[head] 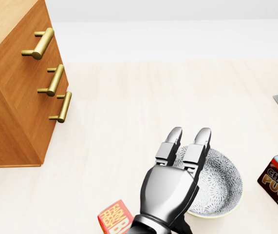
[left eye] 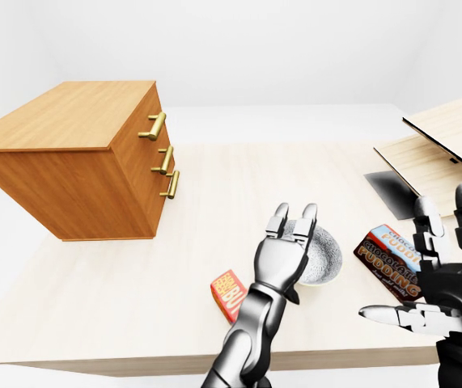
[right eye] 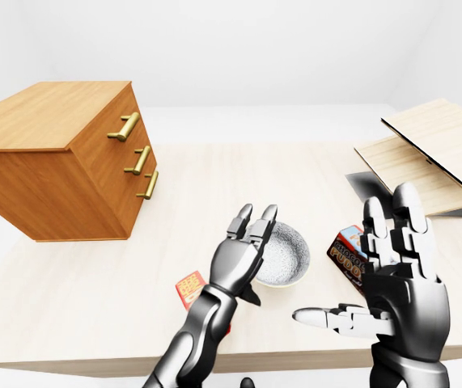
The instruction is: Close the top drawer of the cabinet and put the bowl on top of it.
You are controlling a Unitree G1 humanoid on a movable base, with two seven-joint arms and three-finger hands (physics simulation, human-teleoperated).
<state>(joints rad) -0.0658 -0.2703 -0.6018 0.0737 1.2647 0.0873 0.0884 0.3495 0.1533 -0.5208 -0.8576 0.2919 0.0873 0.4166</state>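
The wooden cabinet (left eye: 69, 153) stands at the left of the table, its three brass handles facing right. The top drawer's front (head: 19, 41) looks level with the two below it. The grey speckled bowl (head: 217, 184) sits on the table at the lower middle of the head view. My left hand (head: 187, 146) hovers open over the bowl's left rim, fingers stretched out towards the top of the view and holding nothing. At the lower right, my right hand (right eye: 360, 259) is spread open and empty, palm turned left, beside the bowl.
A chocolate pudding box (left eye: 388, 259) lies just right of the bowl, partly behind my right hand. A small red box (left eye: 228, 295) lies at the table's near edge beside my left forearm. Wooden boards (left eye: 449, 145) and a dark flat sheet (left eye: 392, 190) are at the right.
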